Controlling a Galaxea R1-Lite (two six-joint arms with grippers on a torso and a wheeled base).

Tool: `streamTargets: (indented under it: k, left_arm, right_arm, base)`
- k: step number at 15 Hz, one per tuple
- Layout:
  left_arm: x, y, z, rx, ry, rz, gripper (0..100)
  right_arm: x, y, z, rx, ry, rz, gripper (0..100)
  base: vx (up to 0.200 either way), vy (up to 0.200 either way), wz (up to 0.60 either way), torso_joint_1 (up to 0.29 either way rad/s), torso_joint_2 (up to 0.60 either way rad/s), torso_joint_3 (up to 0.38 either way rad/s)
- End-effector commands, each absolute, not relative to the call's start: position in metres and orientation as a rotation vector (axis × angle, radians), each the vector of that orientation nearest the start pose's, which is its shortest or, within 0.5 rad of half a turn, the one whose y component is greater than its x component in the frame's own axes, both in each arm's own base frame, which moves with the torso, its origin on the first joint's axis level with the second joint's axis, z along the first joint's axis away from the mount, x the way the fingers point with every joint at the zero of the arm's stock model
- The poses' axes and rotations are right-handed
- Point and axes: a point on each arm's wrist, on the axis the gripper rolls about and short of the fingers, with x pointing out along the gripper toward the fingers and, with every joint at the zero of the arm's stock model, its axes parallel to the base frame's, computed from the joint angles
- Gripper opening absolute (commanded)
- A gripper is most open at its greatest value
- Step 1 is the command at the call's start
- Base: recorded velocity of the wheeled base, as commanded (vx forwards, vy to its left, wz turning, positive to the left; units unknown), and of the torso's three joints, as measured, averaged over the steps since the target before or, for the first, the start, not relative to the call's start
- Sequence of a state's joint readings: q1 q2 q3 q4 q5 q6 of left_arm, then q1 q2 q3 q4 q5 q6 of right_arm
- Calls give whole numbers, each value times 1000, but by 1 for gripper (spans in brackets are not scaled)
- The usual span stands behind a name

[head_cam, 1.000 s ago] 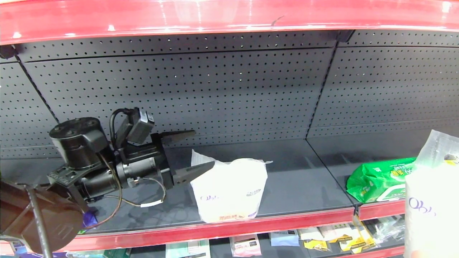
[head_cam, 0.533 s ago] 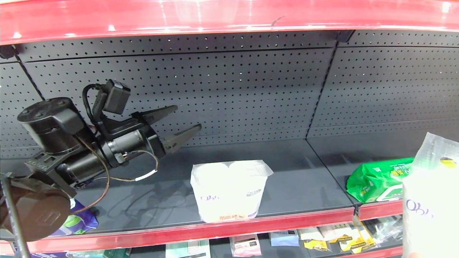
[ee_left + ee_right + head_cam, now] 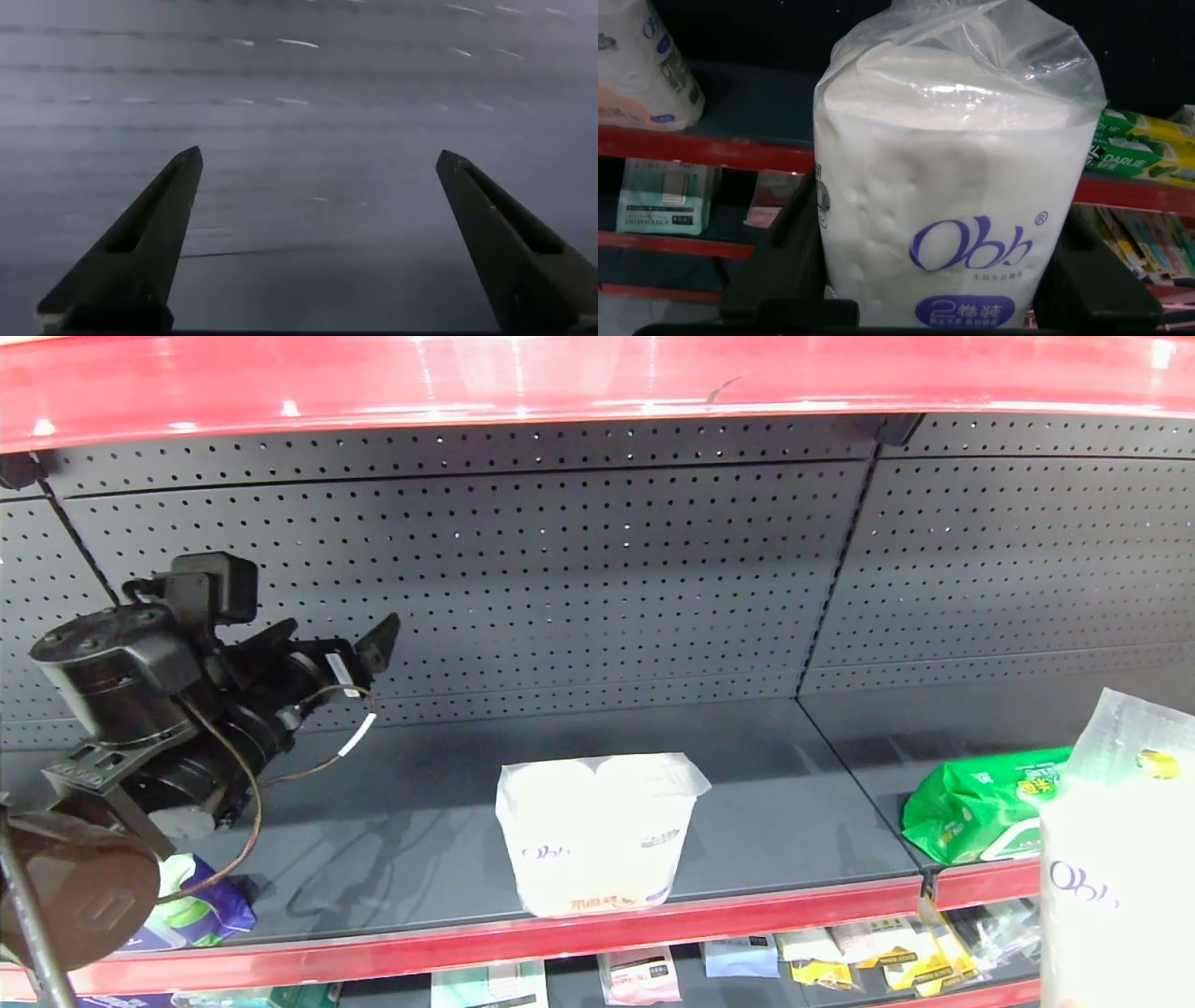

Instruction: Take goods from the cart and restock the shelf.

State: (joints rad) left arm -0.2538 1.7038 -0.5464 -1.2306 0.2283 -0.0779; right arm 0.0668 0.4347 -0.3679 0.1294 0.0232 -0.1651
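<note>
At lower right, the right gripper [image 3: 938,280] clamps a white plastic-wrapped tissue-roll pack [image 3: 1111,868] upright — seemingly ready for the dark metal shelf [image 3: 775,775] — while the left gripper [image 3: 320,159], mid-left, gapes wide, empty

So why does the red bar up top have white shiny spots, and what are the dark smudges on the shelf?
Head view: the white spots on the red shelf edge are lamp glare off its glossy surface; the dark smudges on the shelf are likely shadows of the left gripper. Right wrist view: the plastic wrap of the held tissue pack catches light too.
</note>
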Motion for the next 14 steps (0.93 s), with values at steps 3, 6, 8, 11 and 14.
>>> streamTargets:
  k: [3,6,8,11,14]
  left_arm:
    - [175,-44,178,-103,-38,-111,100]
    - [84,-22,167,-83,7,-245,100]
    - [15,-6,170,-54,98,-339,100]
    - [-44,10,164,8,200,-340,100]
    - [-50,15,155,43,176,-203,100]
  right_arm:
    - [16,2,174,-167,219,108,0]
    - [32,3,179,-170,282,110,0]
    - [57,5,190,-172,346,135,0]
    - [101,9,201,-184,304,134,0]
    - [112,10,204,-188,297,142,0]
  base:
    - [0,0,0,0,0,0]
    - [0,0,0,0,0,0]
    - [0,0,0,0,0,0]
    - [0,0,0,0,0,0]
    - [0,0,0,0,0,0]
